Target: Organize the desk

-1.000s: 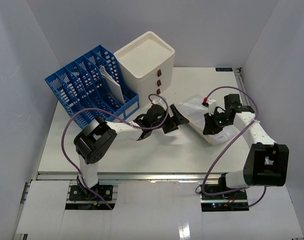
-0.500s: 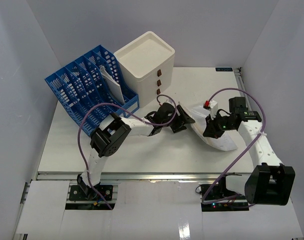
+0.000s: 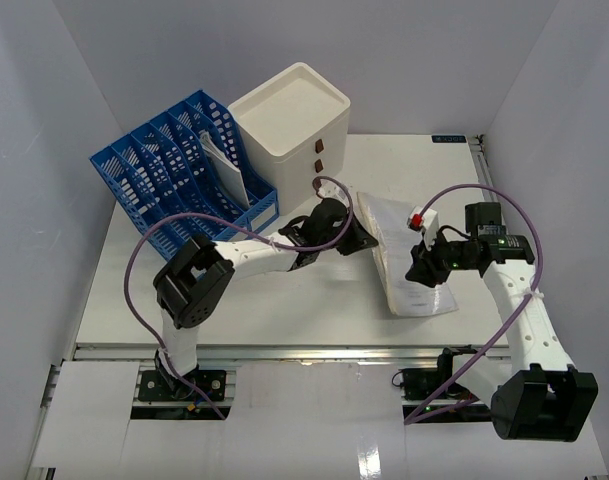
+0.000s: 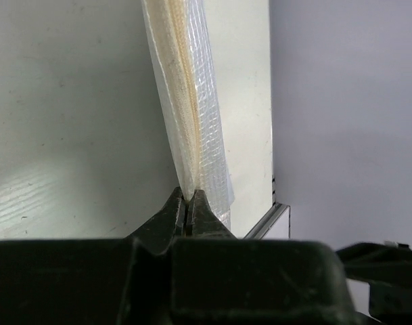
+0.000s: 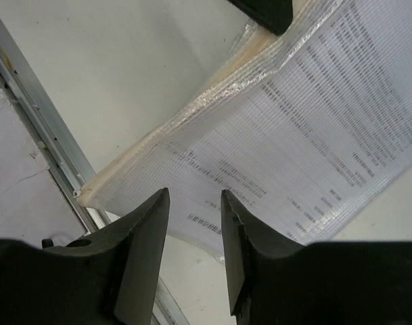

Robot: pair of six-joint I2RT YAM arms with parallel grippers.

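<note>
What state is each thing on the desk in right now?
left tool: shut on the edge of the plastic sleeve.
right tool: open, holding nothing.
plastic sleeve: printed sheets inside, pinched by the left tool.
file rack: upright, papers in one slot.
drawer box: drawers shut.

A blue slotted file rack [image 3: 174,170] stands upper left, with a white drawer box [image 3: 289,125] just beside it at top centre. Right of centre, a clear sleeve of printed pages [image 3: 389,240] slants down the frame.
</note>
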